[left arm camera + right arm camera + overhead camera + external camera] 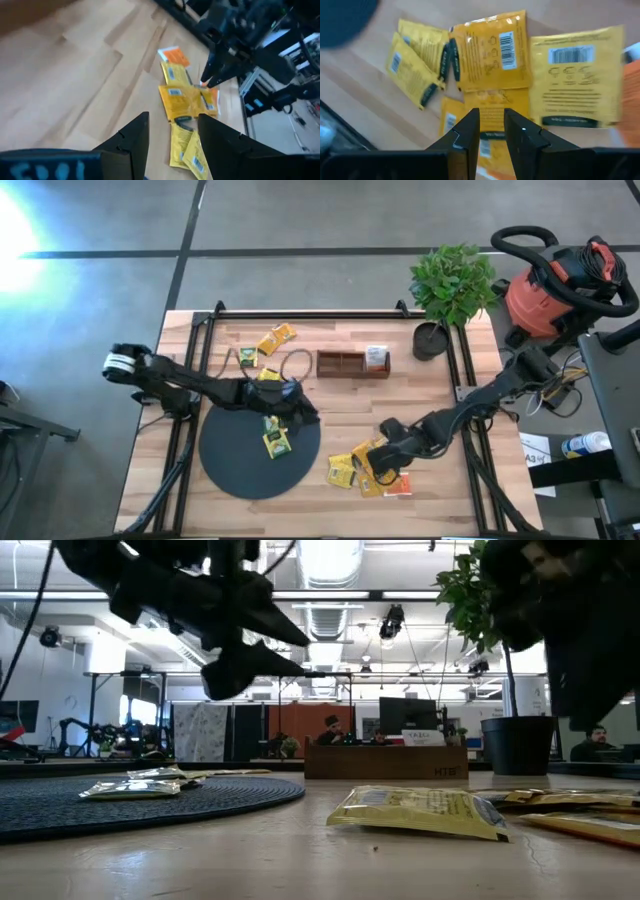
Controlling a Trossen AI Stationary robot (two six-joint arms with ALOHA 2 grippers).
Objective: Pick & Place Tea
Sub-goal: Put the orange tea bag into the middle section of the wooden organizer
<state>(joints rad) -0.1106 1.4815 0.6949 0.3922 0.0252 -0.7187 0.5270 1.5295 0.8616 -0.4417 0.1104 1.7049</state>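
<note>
The tea is small yellow sachets with a few orange-white ones. A pile (365, 470) lies flat on the wood near the table's near right, and two sachets (273, 436) lie on the black disc (235, 465). More sachets (275, 340) lie toward the far edge. My right gripper (492, 125) hangs just over the pile, fingers open by a narrow gap, with a yellow sachet (492, 107) showing through it. My left gripper (172, 132) is open and holds nothing, raised over the disc's far right rim (295, 405), above the table (265, 650).
A brown wooden tray (352, 363) stands beyond the disc near the table's middle, a white packet at its right end. A potted plant (450, 290) sits at the far right corner. Black rails (455, 365) run along the table's sides. Bare wood lies between disc and pile.
</note>
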